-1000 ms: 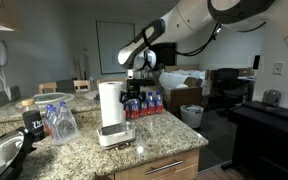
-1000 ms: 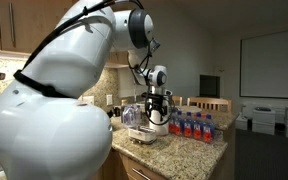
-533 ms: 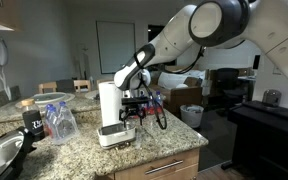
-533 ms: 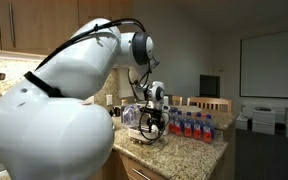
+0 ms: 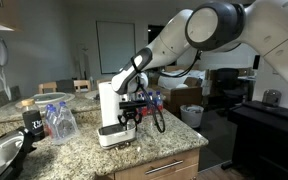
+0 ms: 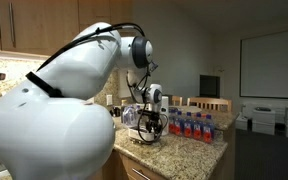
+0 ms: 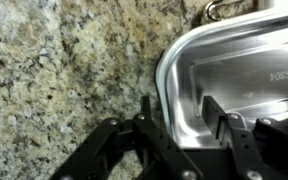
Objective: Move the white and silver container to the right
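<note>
**One second on: gripper down at the tub's rim**

One second ago the black gripper [image 5: 130, 119] hung level with the upper part of the tall white paper towel roll [image 5: 107, 100]. Half a second ago it had dropped to the shallow white tub with a shiny silver rim [image 5: 112, 134], and now it sits just a touch lower. The tub has not shifted: it lies on the speckled granite bench [image 5: 84, 150], right in front of the roll and close to the bench's front edge.

In the wrist view the gripper [image 7: 180, 116] is parted. One of its fingers [image 7: 144, 112] is outside the tub's [image 7: 234, 70] wall over the bench [image 7: 64, 70], the other is inside over the silvery floor, and the rounded rim runs between them. Neither finger presses the wall.

Embossed letters on the tub's floor at the right edge of the wrist view read roughly "KES" before the frame cuts them off. The pack of small bottles with red and blue labels [image 5: 151, 103] behind the gripper [image 6: 150, 127] carries print too small to read.
</note>
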Controlling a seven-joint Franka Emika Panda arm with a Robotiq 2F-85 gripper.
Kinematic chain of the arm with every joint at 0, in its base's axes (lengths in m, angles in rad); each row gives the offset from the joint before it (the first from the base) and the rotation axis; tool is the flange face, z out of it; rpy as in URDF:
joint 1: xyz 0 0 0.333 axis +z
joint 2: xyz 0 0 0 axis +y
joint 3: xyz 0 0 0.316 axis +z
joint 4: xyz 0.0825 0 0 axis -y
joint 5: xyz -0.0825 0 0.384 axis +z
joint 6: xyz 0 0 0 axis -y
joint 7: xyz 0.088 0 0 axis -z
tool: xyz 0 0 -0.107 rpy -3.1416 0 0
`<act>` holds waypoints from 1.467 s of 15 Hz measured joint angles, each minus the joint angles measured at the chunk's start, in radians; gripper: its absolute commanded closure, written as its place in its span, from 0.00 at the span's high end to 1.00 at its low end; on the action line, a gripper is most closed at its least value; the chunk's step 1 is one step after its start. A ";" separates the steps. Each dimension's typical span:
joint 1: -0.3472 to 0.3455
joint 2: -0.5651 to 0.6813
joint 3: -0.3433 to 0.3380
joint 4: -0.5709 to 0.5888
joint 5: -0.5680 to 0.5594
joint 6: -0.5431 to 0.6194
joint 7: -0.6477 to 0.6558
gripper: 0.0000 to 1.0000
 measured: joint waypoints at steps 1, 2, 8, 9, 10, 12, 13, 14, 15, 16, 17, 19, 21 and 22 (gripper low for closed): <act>0.009 0.000 -0.001 0.008 -0.002 0.001 0.000 0.15; 0.019 0.000 -0.003 0.015 -0.010 0.001 0.000 0.08; 0.055 0.000 -0.018 0.027 -0.054 -0.001 0.006 0.04; 0.058 0.000 -0.018 0.027 -0.054 -0.001 0.006 0.04; 0.060 0.000 -0.017 0.027 -0.054 0.001 0.006 0.06; 0.062 0.000 -0.013 0.026 -0.055 0.015 0.004 0.05; 0.062 -0.001 -0.008 0.022 -0.056 0.031 -0.003 0.05; 0.062 -0.005 -0.003 0.015 -0.056 0.056 -0.018 0.04; 0.062 -0.011 0.002 0.004 -0.056 0.083 -0.036 0.04; 0.062 -0.020 0.006 -0.010 -0.057 0.111 -0.058 0.04; 0.061 -0.032 0.010 -0.029 -0.057 0.140 -0.080 0.05; 0.059 -0.062 0.018 -0.068 -0.058 0.186 -0.127 0.05; 0.052 -0.096 0.027 -0.109 -0.058 0.219 -0.179 0.04; 0.044 -0.114 0.034 -0.131 -0.058 0.236 -0.215 0.04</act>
